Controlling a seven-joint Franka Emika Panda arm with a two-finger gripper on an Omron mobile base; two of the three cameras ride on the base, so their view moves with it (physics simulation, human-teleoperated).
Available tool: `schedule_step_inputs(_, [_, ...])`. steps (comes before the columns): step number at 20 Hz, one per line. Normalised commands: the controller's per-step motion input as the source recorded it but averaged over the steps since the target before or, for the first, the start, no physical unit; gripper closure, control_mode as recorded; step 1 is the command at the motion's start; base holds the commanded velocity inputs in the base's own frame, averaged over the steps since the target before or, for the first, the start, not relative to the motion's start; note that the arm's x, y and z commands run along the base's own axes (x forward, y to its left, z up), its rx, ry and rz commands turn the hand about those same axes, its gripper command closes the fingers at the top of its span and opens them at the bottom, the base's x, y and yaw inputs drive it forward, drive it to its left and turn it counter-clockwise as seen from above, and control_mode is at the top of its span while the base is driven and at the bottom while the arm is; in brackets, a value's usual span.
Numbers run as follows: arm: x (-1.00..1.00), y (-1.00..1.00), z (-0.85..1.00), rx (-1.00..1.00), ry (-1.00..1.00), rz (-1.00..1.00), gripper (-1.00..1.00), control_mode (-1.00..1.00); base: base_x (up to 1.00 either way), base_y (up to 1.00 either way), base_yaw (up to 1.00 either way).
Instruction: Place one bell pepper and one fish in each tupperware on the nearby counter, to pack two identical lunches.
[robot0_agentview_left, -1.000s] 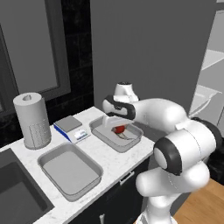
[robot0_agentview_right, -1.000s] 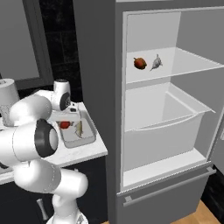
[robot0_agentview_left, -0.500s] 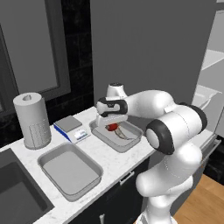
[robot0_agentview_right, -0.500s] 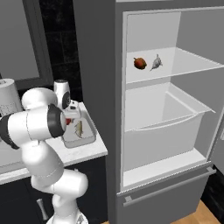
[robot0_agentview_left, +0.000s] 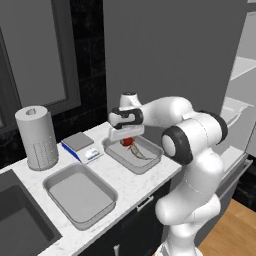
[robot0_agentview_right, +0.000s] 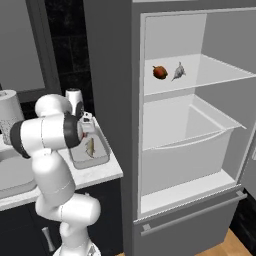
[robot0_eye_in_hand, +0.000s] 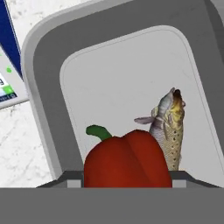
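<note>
in the left base view you have two tupperwares on the counter (robot0_agentview_left: 130, 182): the near tupperware (robot0_agentview_left: 80, 194) sits toward the front edge beside the sink (robot0_agentview_left: 17, 227), with nothing in it, and the far tupperware (robot0_agentview_left: 134, 153) sits by the counter's right end. in that far one you can count one fish (robot0_agentview_left: 141, 153) and one red bell pepper (robot0_agentview_left: 128, 142). the gripper (robot0_agentview_left: 126, 136) hangs right over the pepper, at the container's back end, with the fish just in front of it. you also have one paper towel roll (robot0_agentview_left: 35, 137) at the back edge and one kitchen scale (robot0_agentview_left: 81, 146) between the roll and the far tupperware.

in the right base view you can count a second bell pepper (robot0_agentview_right: 160, 72) and a second fish (robot0_agentview_right: 179, 71), side by side on the upper fridge shelf (robot0_agentview_right: 220, 75), well apart from the arm. the fish in the far tupperware shows past the arm's elbow, near the counter's right edge.

in the hand view the red pepper, green stem to the left, sits low and centred, right at the gripper. the fish lies just beside it on the right, head pointing away, on the container floor. you can see the jaws standing partly open around the pepper, but whether they grip it you cannot tell.
</note>
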Motion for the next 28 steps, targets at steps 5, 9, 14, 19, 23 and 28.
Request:
schedule_step_inputs(5, [0.02, 0.00, -0.74, 0.00, 0.00, 0.00, 1.00, -1.00, 0.00, 0.00, 0.00])
schedule_step_inputs(9, [0.03, 0.00, -0.35, 0.00, -0.07, 0.00, 1.00, -1.00, 0.00, 0.00, 0.00])
schedule_step_inputs(14, [0.00, 0.00, 0.00, 0.00, -0.05, 0.00, 1.00, -1.00, 0.00, 0.00, 0.00])
schedule_step_inputs(19, [0.00, 0.00, 0.00, 0.00, -0.04, 0.00, -1.00, -1.00, 0.00, 0.00, 0.00])
schedule_step_inputs(23, [0.00, 0.00, 0.20, -0.01, 0.00, 0.00, -1.00, -1.00, 0.00, 0.00, 0.00])
schedule_step_inputs(28, [-0.03, 0.00, 0.31, -0.01, -0.06, 0.00, -1.00, -1.00, 0.00, 0.00, 0.00])
